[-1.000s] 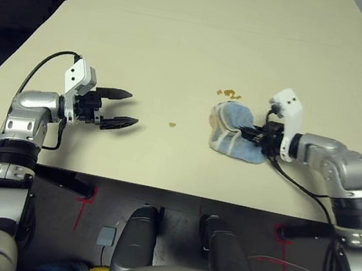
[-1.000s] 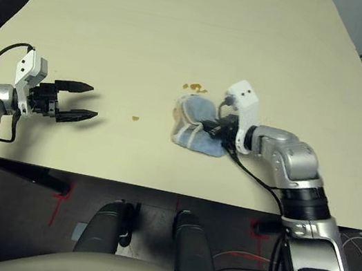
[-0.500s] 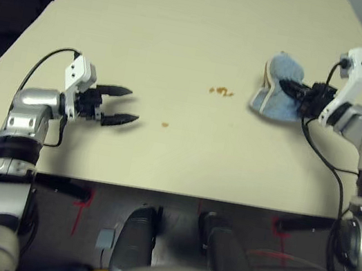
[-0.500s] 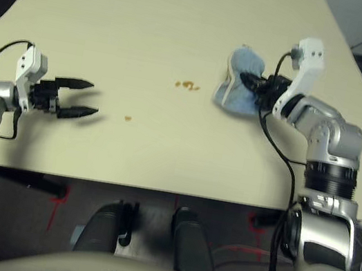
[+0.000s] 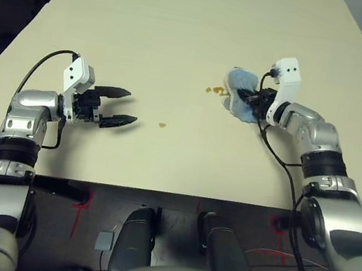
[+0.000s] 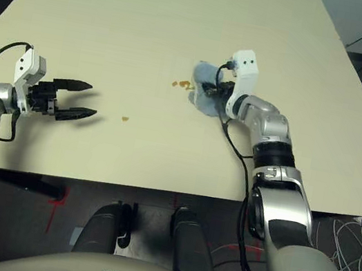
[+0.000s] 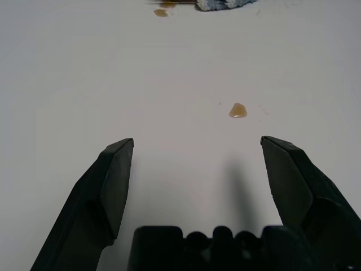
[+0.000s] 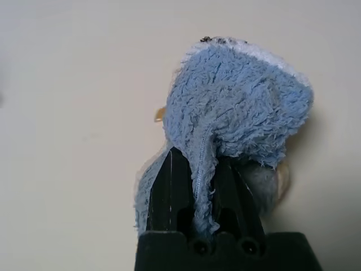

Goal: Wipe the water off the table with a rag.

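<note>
Left eye view showed the left gripper (image 5: 124, 108) at the near left of the large pale cream table (image 5: 185, 31), its two black fingers spread wide and closed on nothing, hovering just over the smooth top. Straight ahead of those fingertips, a little beyond them, lay one small amber-brown splotch of water (image 5: 162, 125) (the left wrist view caught it between and past the two open fingers, at (image 7: 237, 110)). Farther on from that gripper, toward the right arm, sat a second small cluster of amber-brown water drops (image 5: 214, 90) with ragged outlines.

Just beside that cluster, on its right, was the soft light blue terry rag with a cream-white edge (image 5: 240, 90), bunched into a lump rather than spread flat. The right gripper (image 5: 256, 101) had its black fingers pinched tight on the cloth; in the right wrist view a fold of the rag (image 8: 237, 107) ran down between the two fingers (image 8: 164, 192) and the rest mushroomed out past their tips. A sliver of amber liquid (image 8: 159, 115) peeked out at the cloth's edge there. Whether the rag pressed on the table or hung a touch above it could not be told. The two grippers stood well apart.
</note>
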